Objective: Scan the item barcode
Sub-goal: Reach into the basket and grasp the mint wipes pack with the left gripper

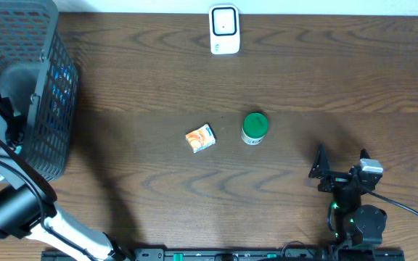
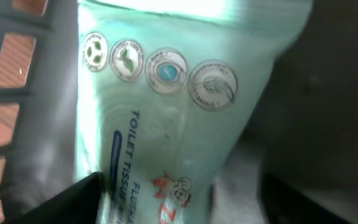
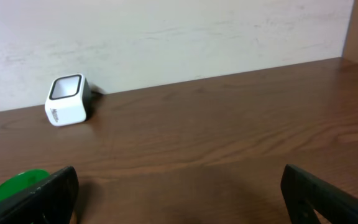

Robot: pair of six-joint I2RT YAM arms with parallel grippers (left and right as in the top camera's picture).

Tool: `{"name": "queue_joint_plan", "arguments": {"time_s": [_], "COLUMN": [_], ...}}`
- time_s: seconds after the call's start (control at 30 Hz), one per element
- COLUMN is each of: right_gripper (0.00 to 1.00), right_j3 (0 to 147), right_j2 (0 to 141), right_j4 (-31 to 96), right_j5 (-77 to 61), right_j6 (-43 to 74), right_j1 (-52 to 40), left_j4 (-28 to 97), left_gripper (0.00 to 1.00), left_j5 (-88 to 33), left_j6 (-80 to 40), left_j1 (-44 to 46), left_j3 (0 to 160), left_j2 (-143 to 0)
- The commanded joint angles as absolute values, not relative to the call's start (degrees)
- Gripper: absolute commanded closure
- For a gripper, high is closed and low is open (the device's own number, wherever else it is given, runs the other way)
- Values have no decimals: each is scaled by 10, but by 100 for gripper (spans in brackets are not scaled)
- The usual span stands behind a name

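Left gripper [image 2: 179, 190] hangs inside the dark grey mesh basket [image 1: 53, 94] at the left, jaws parted astride a pale green soft pack of toilet tissue [image 2: 166, 124] — not yet clamped, probably to carry it to the white boxy scanner [image 1: 224, 30] at the far edge. Right gripper [image 3: 179, 183] rests spread, empty.

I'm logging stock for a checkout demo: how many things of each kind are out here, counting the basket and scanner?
Barcode scanner: 1
Basket: 1
Green-lidded can: 1
Small orange and blue box: 1
Toilet tissue pack, by the basket's mesh: 1
Blue pack, in the basket: 1
Total: 6
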State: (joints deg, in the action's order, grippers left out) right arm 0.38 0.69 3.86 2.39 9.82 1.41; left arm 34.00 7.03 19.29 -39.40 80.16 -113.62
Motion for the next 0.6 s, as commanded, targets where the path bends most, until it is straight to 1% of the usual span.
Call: {"name": "queue_joint_plan", "arguments": {"time_s": [0.0,0.03,0.1,0.17,0.27,0.4,0.57], "right_gripper": [1,1,1,1,1,1,1], "right_j3": [3,3,3,3,3,3,3], "right_j2": [4,4,4,4,4,4,4], "right_j4": [40,41,40,40,41,41,40], "right_j5": [29,29,29,29,29,29,29], "right_j6": [91,91,91,91,91,91,91], "right_j1": [11,11,11,11,11,11,11], "left_j4": [333,333,330,326,325,324,324], "left_gripper": [30,31,39,45,59,65,81], "left_j5": [71,71,71,71,71,71,71], "left_j6": [208,208,208,208,207,174,118], "left_j1": [-397,-397,-398,-399,-398,-394,-381], "left_j3": [800,800,800,801,810,839,885], "left_j2": [-1157,-1159,-1159,-1157,-1145,-1095,-993]}}
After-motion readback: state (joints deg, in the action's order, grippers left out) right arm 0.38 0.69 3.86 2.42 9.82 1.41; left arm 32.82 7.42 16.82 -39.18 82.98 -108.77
